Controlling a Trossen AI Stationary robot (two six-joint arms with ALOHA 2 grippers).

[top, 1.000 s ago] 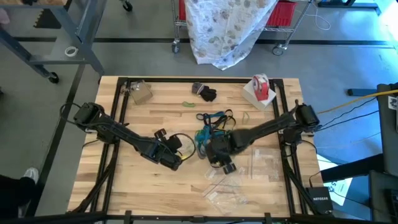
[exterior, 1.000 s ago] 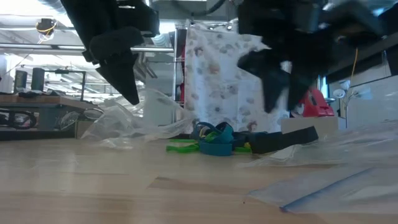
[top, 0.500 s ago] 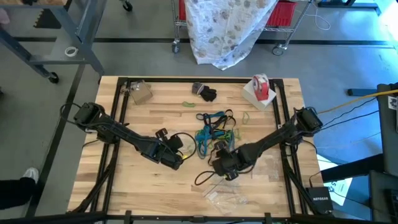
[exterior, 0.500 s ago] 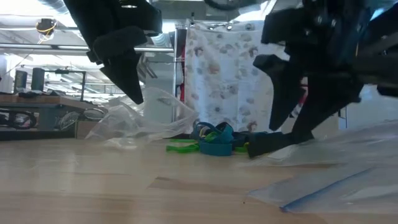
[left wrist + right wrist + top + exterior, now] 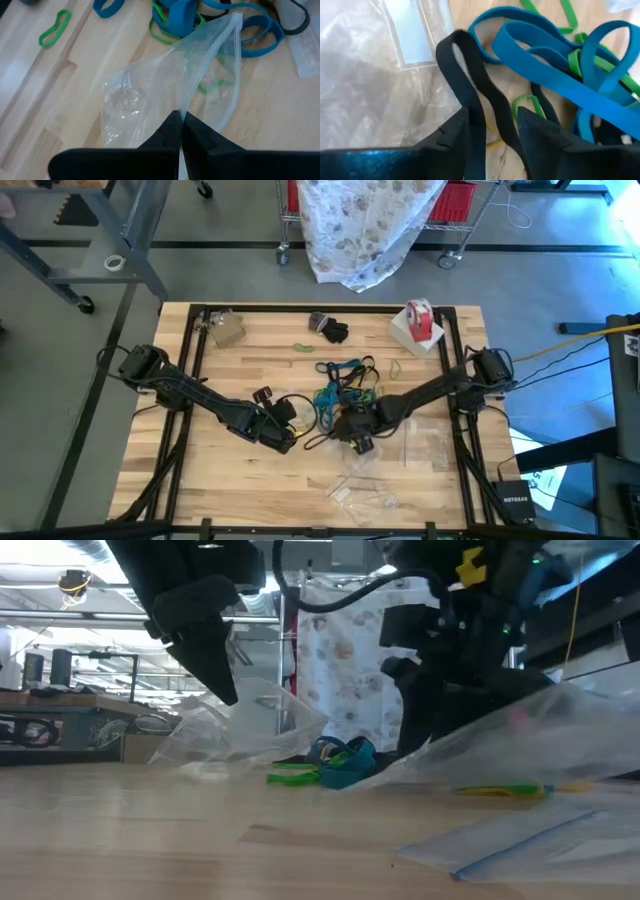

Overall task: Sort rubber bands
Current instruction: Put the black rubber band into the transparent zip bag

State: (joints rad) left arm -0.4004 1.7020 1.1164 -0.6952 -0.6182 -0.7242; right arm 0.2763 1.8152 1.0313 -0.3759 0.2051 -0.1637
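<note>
1. Sprawling mid-table (image 5: 250, 480), the rubber bands (image 5: 345, 385) await sorting.
2. Left gripper (image 5: 180, 131) pinches a clear bag (image 5: 165, 85) shut-fingered beside them.
3. Right gripper (image 5: 492, 131), fingers apart, straddles a black band (image 5: 470, 75); closing and bagging it looks next.

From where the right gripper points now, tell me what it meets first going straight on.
The right gripper already straddles a black rubber band; straight beyond lie the blue rubber bands, though depth is unclear.
</note>
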